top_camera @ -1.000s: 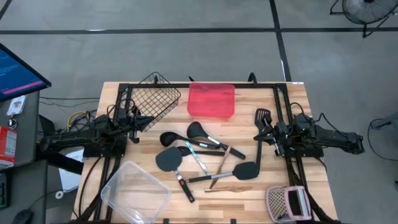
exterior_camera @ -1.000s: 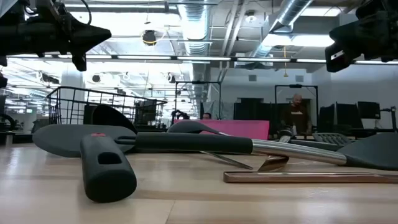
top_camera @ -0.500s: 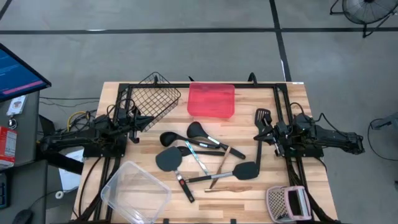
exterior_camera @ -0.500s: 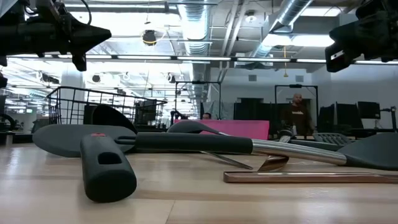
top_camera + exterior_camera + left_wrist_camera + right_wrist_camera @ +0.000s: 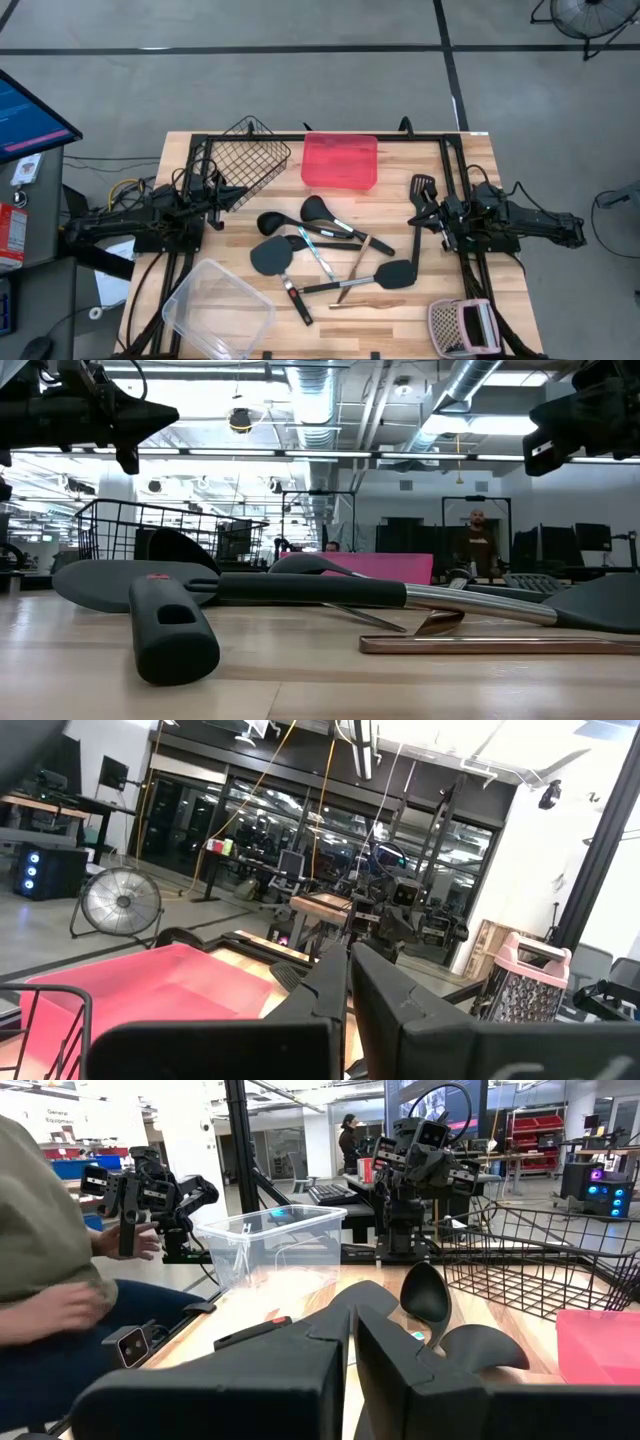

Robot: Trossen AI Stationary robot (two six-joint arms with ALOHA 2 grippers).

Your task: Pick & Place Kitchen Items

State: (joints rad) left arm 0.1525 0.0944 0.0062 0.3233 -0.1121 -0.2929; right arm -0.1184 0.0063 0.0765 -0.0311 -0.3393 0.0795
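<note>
Spanning the middle of the high view, a wooden tabletop (image 5: 470, 150) is seen with both arms parked at its sides. The left hand (image 5: 238, 194) is held above the left edge beside the black wire basket (image 5: 250, 155), its fingers pressed together on nothing; the right hand (image 5: 415, 217) is held above the right edge, likewise closed and empty, close to a slotted black turner (image 5: 422, 187). A clear tub (image 5: 218, 310) is placed at the near left corner, a red tray (image 5: 340, 162) at the far middle, and a pinkish mesh item (image 5: 462, 326) at the near right corner. The kitchen items (image 5: 325, 250) are scattered loose across the tabletop's centre between the two hands: black ladles, spatulas, slim silver pieces and a copper stick (image 5: 368, 303), several crossing one another.
</note>
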